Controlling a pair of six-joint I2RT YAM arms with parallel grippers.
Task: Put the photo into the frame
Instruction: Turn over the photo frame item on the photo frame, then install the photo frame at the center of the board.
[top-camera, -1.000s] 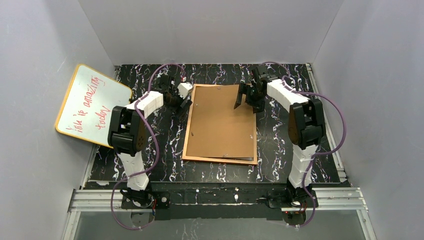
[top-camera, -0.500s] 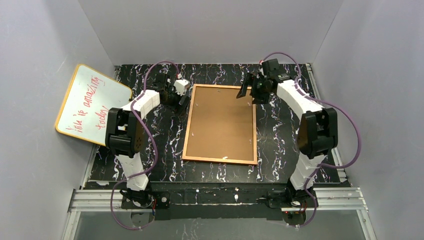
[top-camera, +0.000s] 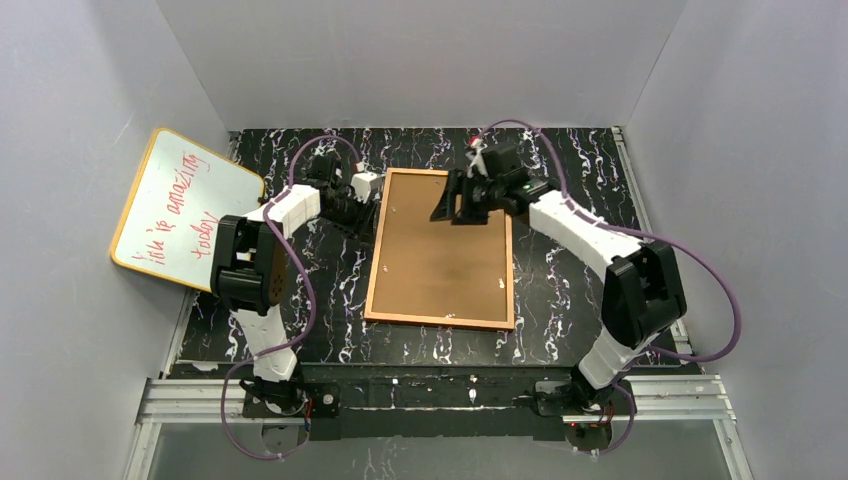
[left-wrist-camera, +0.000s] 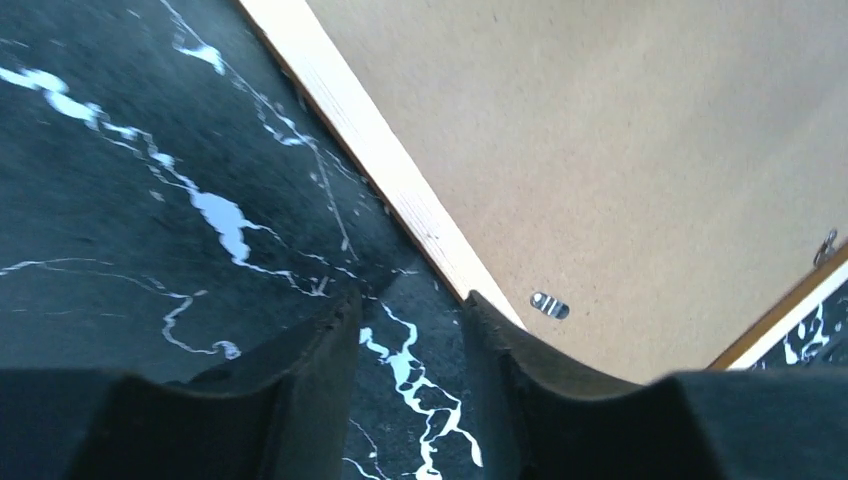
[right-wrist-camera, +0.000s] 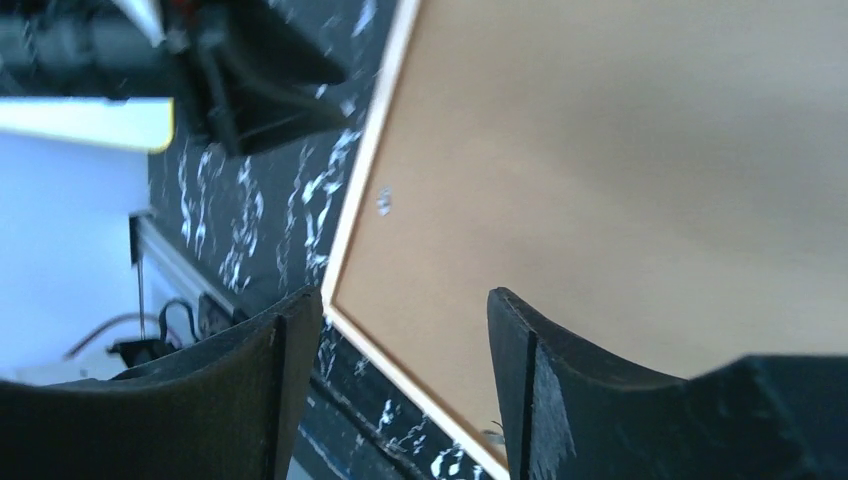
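Note:
The frame (top-camera: 440, 255) lies flat on the black marbled table with its brown board back up; the left wrist view shows that back (left-wrist-camera: 620, 150) and the right wrist view shows it too (right-wrist-camera: 620, 180). The photo is out of view. My left gripper (top-camera: 360, 212) sits low beside the frame's far left edge. Its jaws (left-wrist-camera: 410, 300) are open a narrow gap over bare table, with the right fingertip (left-wrist-camera: 490, 320) against the pale wooden border. My right gripper (top-camera: 458, 208) hovers above the frame's far end, open (right-wrist-camera: 402, 300) and holding nothing.
A yellow-edged whiteboard (top-camera: 185, 210) with red writing leans against the left wall. Grey walls close in the table on three sides. A small metal tab (left-wrist-camera: 548, 304) sits on the board back near the left gripper. An aluminium rail (top-camera: 440, 395) runs along the near edge.
The brown board, askew in the frame a second ago with a gap showing at its near edge, now lies square and flat. The right gripper swung left over the frame's far end. Both jaws have narrowed.

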